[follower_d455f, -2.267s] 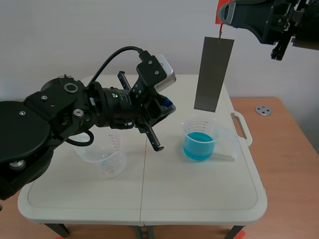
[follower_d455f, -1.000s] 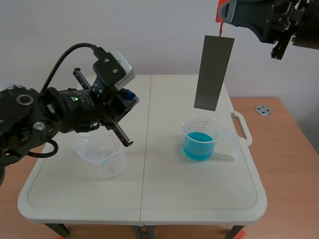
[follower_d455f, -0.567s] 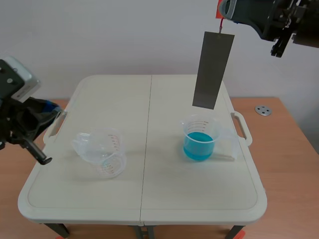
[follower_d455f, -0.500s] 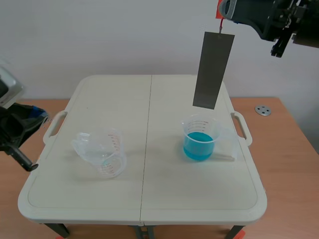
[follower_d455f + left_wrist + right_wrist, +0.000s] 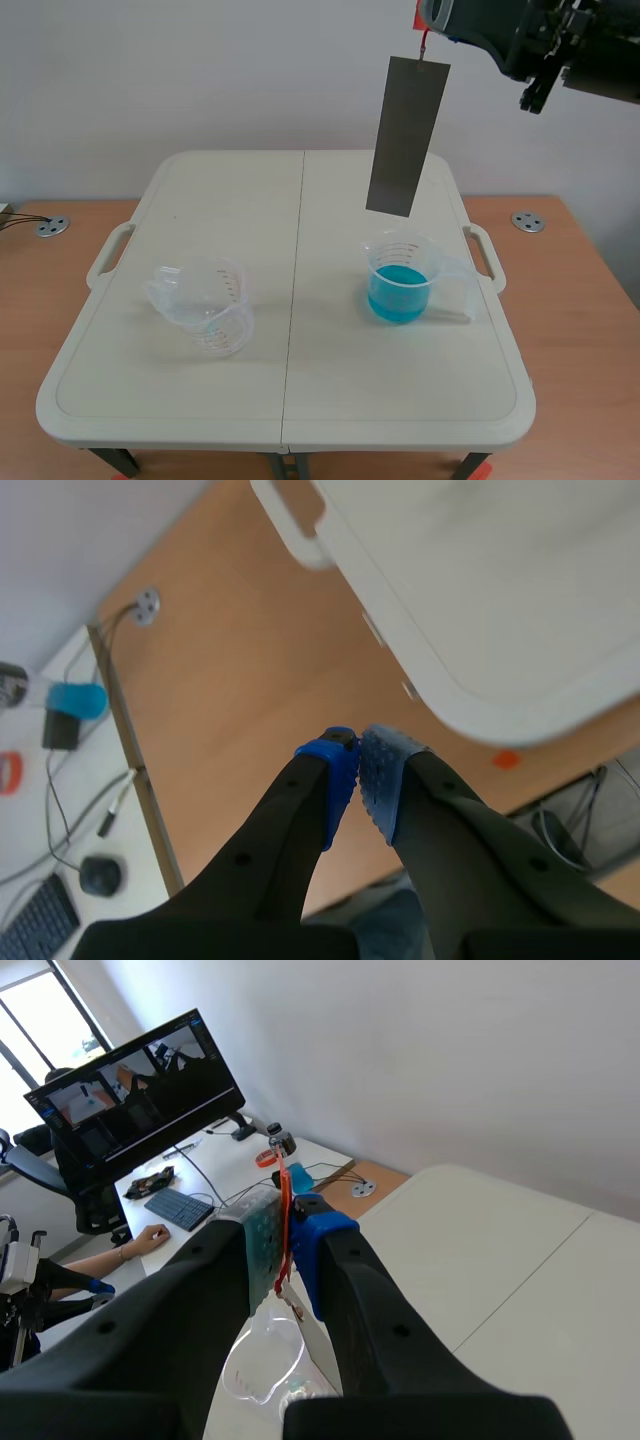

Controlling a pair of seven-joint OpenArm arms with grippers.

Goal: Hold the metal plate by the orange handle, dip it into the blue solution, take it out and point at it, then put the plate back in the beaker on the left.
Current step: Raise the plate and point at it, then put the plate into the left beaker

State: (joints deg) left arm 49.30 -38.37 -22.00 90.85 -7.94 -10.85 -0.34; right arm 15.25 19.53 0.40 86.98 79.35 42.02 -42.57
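Here the right fingers pinch the orange handle so the metal plate hangs freely below them, clear of the blue solution; the left fingers, closed on nothing, are out beyond the surface, leaving the empty beaker unobstructed

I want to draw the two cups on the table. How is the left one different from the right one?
The right cup holds blue liquid; the left cup looks empty. The left cup sits on the left half of the table, the right cup on the right half, and the metal plate hangs in the air closer to the right cup. Both are clear, with measuring marks.
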